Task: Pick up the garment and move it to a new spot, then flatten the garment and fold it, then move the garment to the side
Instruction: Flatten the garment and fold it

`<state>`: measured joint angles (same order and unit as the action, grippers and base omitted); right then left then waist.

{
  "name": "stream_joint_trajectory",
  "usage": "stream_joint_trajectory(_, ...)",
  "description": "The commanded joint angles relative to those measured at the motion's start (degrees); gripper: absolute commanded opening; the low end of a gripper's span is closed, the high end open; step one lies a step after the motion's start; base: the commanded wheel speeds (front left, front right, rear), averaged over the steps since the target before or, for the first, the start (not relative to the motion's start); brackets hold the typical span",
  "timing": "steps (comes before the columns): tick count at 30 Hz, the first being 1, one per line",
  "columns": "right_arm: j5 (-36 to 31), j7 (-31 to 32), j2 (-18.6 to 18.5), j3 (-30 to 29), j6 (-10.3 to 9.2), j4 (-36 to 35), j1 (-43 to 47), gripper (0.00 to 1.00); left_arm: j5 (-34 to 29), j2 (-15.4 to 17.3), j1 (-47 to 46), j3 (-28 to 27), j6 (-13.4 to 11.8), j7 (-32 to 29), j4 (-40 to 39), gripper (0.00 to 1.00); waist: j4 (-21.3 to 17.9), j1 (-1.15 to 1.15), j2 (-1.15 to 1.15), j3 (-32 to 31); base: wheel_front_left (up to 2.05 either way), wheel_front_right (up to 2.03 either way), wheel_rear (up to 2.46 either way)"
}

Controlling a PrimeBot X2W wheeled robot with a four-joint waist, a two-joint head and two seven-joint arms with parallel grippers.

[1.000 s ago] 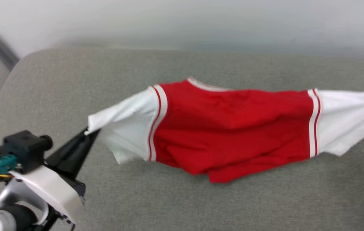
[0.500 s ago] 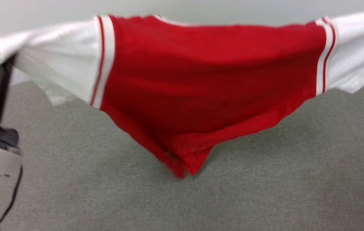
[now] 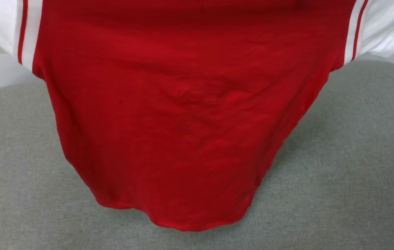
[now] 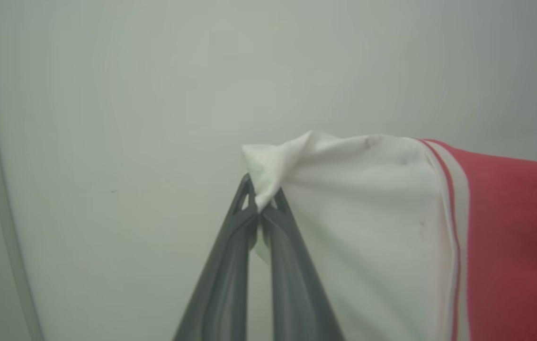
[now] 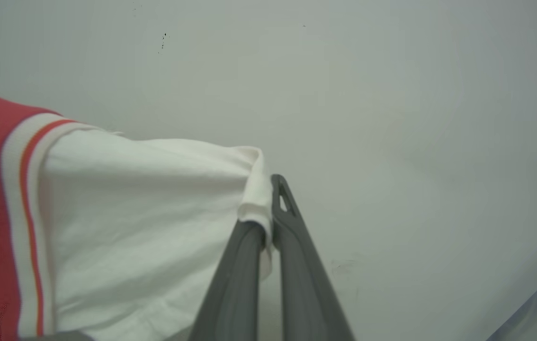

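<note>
Right now the left gripper [image 4: 261, 201] is clamping tight on a bunched corner of the white sleeve [image 4: 368, 227], its two dark fingers pressing together while a tuft of cloth is poking out above the tips. The fingers are pointing toward a plain pale wall [image 4: 107, 118], and the sleeve is stretching away to the striped trim and the red body at the edge of the left wrist view.

The right gripper [image 5: 264, 206] is likewise squeezing closed on the cuff of the other white sleeve [image 5: 145, 213]. A fold of fabric is draping over one finger and covering its tip, so only the slotted tip of the other finger is showing. These fingers too are pointing at the pale wall.

Between the two grips the garment [image 3: 183, 121] is hanging spread out in the air, its red panel facing the head camera and drooping to a rounded hem low in the head view. Its upper part is running off the top edge, and both sleeves are getting cut off at the corners. The hem is looking a little blurred, and whether it is touching the grey cushioned surface [image 3: 350, 173] underneath is hard to tell.
</note>
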<state>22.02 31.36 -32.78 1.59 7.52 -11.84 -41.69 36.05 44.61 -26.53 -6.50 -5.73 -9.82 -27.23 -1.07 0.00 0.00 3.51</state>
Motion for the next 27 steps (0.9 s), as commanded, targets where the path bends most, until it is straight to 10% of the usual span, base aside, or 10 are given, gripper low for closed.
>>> stream_joint_trajectory(1, -0.54, -0.72, 0.61, 0.17, -0.06, 0.34, -2.19, 0.00, 0.24, 0.53, -2.44, 0.70, 0.62, 0.10, 1.48, 0.00, -0.49, 0.00, 0.00, 2.21, 0.00, 0.00, 0.00)
stream_joint_trajectory(14, -6.40, -6.41, 3.95, 3.34, -0.06, 10.84, -27.57, 0.00, -0.62, 3.87, -28.72, 6.12, 5.91, 0.40, 16.24, 0.00, -1.67, 0.00, 0.00, 20.51, 0.00, 0.00, 0.00)
stream_joint_trajectory(27, -19.75, -16.87, 9.53, 2.78, -0.08, 33.14, -54.51, 0.00, -6.44, -3.01, -62.46, 13.17, 8.52, 10.74, 40.60, 0.00, 0.50, 0.00, 0.00, 33.04, 0.00, 0.00, 0.00)
